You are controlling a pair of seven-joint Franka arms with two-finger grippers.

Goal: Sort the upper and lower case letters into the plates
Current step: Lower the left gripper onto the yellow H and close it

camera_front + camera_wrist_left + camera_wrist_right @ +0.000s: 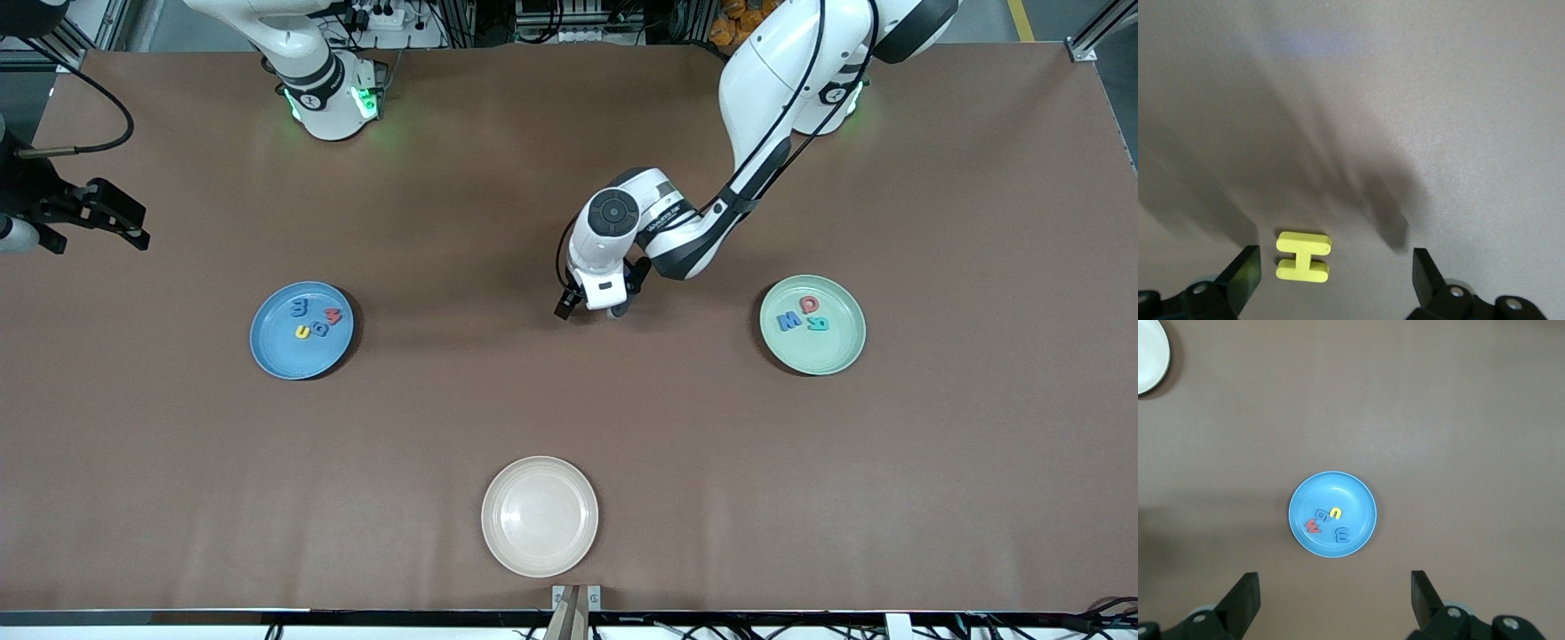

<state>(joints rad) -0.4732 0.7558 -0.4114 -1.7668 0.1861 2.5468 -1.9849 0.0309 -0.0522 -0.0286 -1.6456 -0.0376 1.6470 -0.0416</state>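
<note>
A yellow letter H (1303,256) lies flat on the brown table between my left gripper's open fingers, closer to one finger (1241,273). My left gripper (1333,277) is low over the table's middle (612,310), and its hand hides the H in the front view. The blue plate (284,357) holds several letters, among them a red one (332,315) and a yellow one (303,332). The mint green plate (822,351) holds a red (809,304), a blue (788,321) and a teal letter (818,324). My right gripper (133,227) is open and empty, high up; its wrist view shows the blue plate (1351,497) below.
A cream-beige plate (540,516) stands bare near the front camera's edge of the table, and also shows in the right wrist view (1148,353). The brown table (569,400) spreads between the three plates.
</note>
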